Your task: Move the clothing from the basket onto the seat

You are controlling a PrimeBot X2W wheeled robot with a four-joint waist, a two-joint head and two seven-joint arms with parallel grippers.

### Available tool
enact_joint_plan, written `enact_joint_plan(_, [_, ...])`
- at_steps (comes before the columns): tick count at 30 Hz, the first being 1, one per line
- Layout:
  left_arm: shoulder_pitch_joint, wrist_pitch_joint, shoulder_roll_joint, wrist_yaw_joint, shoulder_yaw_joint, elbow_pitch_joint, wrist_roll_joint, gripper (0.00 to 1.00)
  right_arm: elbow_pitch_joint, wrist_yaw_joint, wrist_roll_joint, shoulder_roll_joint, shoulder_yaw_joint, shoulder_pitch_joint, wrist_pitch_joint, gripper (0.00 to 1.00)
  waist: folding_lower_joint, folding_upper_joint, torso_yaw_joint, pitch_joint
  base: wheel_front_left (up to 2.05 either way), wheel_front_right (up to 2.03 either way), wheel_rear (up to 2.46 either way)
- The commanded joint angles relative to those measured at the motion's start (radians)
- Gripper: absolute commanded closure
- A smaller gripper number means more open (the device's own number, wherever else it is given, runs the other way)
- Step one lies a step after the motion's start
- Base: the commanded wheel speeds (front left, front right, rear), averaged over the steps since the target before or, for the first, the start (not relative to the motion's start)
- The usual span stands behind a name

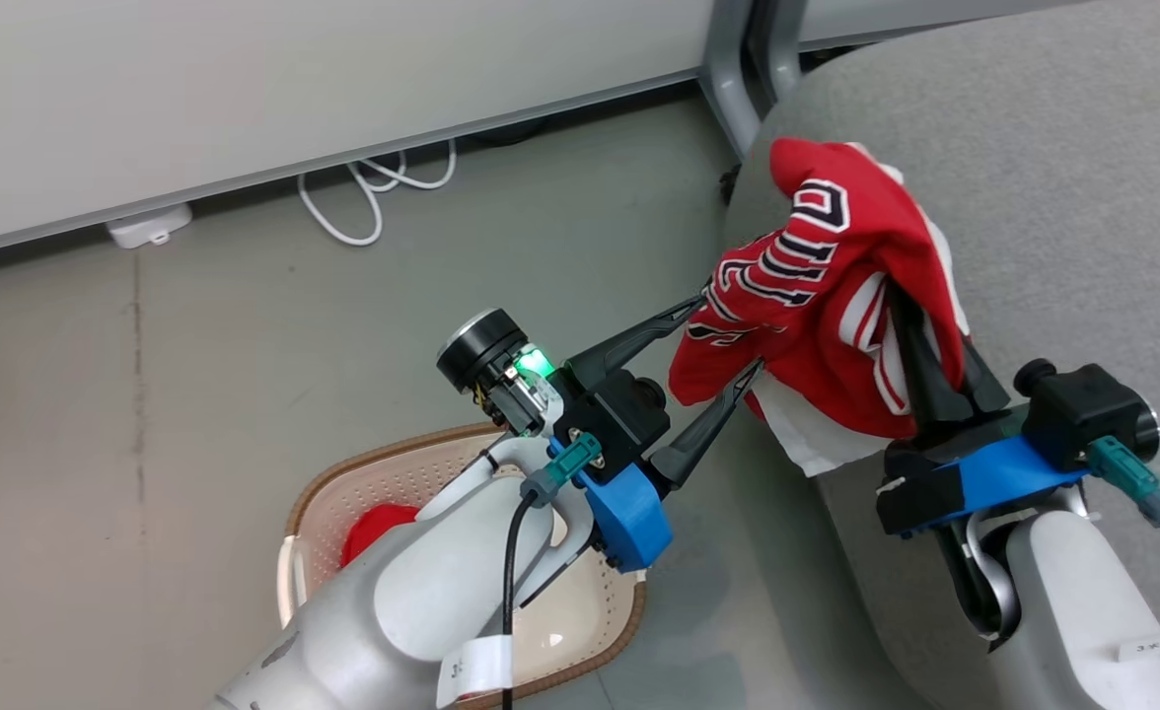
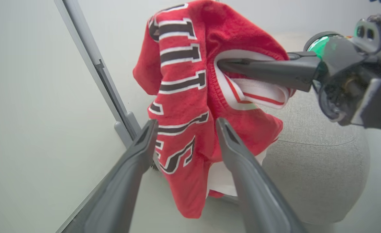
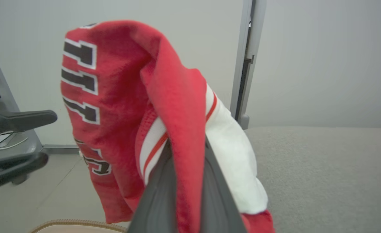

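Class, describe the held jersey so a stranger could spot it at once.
Find the grey seat on the right. Over its left edge hangs a red jersey, pinched in the right gripper's fingers. Unlike the red cloth in the basket, it is raised and shows black-and-white lettering.

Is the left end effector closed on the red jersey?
No, the left end effector stands wide open at the red jersey, which the right end effector holds pinched.

Red jersey (image 1: pixel 827 306) with black-and-white letters, bunched, hanging over the edge of the grey seat (image 1: pixel 1063 197), cream basket (image 1: pixel 393 478) on the floor near the seat, red cloth (image 1: pixel 378 528) inside
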Motion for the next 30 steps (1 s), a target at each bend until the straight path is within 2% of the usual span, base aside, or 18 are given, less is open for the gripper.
enact_joint_plan(1, [0.008,-0.003,0.007,-0.001,-0.001,-0.003,0.005,0.00,-0.008,0.000,-0.004,-0.003,-0.009,0.014,-0.004,1.00,0.0000,0.0000,-0.021,0.008,0.00,0.00,0.00])
enact_joint_plan(16, [0.029,-0.003,0.007,-0.001,-0.060,-0.010,-0.004,0.00,-0.033,0.000,0.000,0.007,-0.110,0.076,-0.004,1.00,0.0000,0.0000,-0.130,0.026,0.00,0.00,0.00])
enact_joint_plan(30, [0.017,-0.003,0.003,-0.001,-0.073,-0.014,-0.007,0.00,-0.049,0.000,0.004,0.019,-0.139,0.111,-0.004,1.00,0.0000,0.0000,-0.163,0.041,0.00,0.00,0.00])
